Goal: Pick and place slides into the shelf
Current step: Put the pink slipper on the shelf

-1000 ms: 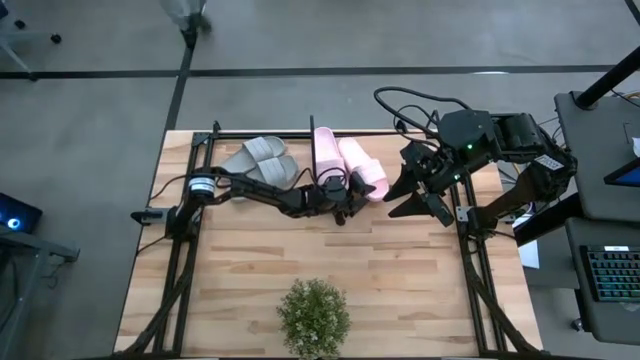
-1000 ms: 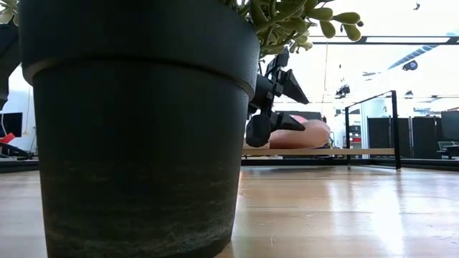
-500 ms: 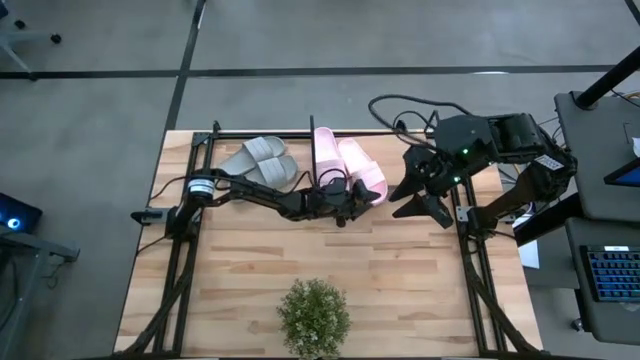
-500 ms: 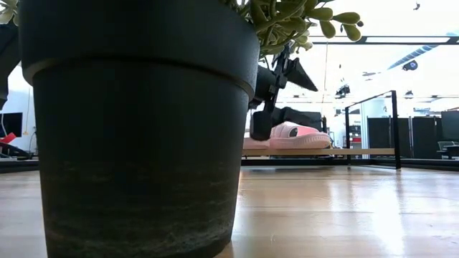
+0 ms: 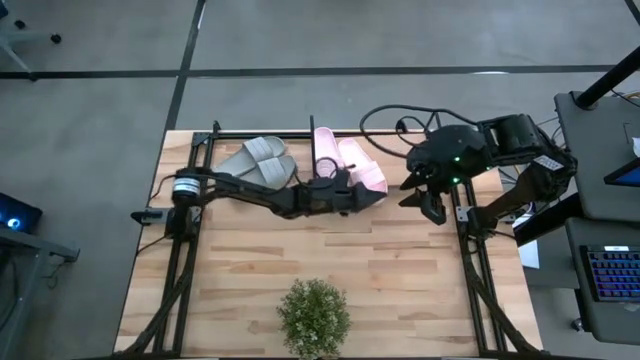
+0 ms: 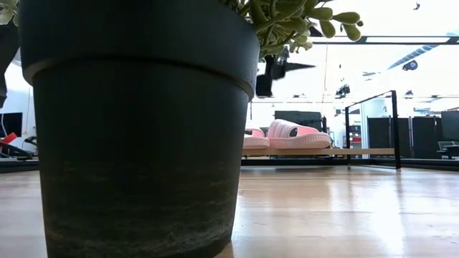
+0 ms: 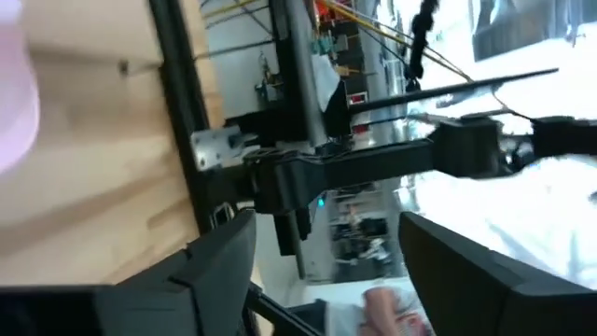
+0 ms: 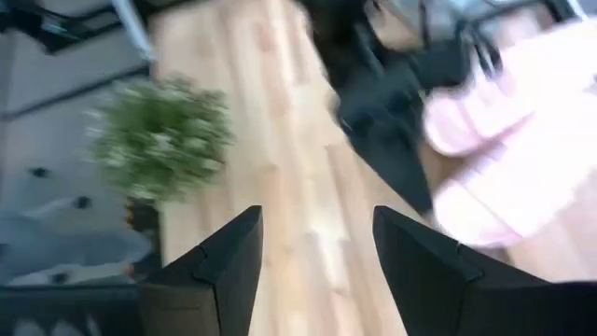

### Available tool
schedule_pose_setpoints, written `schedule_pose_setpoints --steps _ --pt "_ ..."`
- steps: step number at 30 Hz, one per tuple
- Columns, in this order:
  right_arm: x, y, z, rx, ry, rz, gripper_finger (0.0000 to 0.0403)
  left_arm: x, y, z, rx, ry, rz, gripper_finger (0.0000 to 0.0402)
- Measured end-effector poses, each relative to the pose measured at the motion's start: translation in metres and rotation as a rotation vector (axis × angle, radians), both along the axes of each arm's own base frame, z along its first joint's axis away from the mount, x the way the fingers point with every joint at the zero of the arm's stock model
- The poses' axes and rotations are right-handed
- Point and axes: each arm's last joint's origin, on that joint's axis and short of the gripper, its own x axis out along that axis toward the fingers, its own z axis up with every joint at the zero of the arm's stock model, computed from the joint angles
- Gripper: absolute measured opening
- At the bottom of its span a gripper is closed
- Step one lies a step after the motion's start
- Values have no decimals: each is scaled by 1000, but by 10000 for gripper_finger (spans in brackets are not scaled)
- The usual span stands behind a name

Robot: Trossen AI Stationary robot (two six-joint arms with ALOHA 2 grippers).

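Two pink slides (image 5: pixel 350 166) lie side by side on the shelf (image 5: pixel 400 150), grey slides (image 5: pixel 258 160) at its left end. Left gripper (image 5: pixel 368 197) sits just in front of the pink pair, fingers spread, empty. Right gripper (image 5: pixel 428 196) hangs nearby (also spread, nothing btwn fingers). Potted plant (image 5: pixel 314 317) at front edge.

Grey slides (image 5: pixel 262 158): pair on shelf (image 5: pixel 205 140) far left, side by side, angled, toes together. Pink slides (image 5: pixel 345 165): pair on shelf approx. centre, right of grey; both flat w/ straps up in low view (image 6: pixel 287 135). Shelf sits at table's far edge.
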Motion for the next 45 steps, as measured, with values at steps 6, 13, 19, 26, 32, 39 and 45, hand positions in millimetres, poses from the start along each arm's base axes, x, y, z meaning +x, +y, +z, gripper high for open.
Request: schedule_pose_setpoints --steps 6,13,19,26,32,39,45 --pt "3 -7 -16 -23 73 -36 173 -31 1 47 209 128 42 175" --pt "12 -20 -39 -13 159 -113 141 -66 2 84 326 149 118 87" --pt "11 -36 -66 -3 218 -187 108 -86 1 101 378 113 126 33" --pt "8 -57 -101 79 211 -249 52 -99 -9 119 468 54 73 2" --pt "9 -73 -128 99 277 -305 10 -106 -15 127 489 33 51 3" --pt "21 -87 -152 134 321 -318 8 -108 -16 131 500 20 52 3" --pt "25 -102 -174 145 358 -363 8 -110 -16 136 503 -31 58 3"
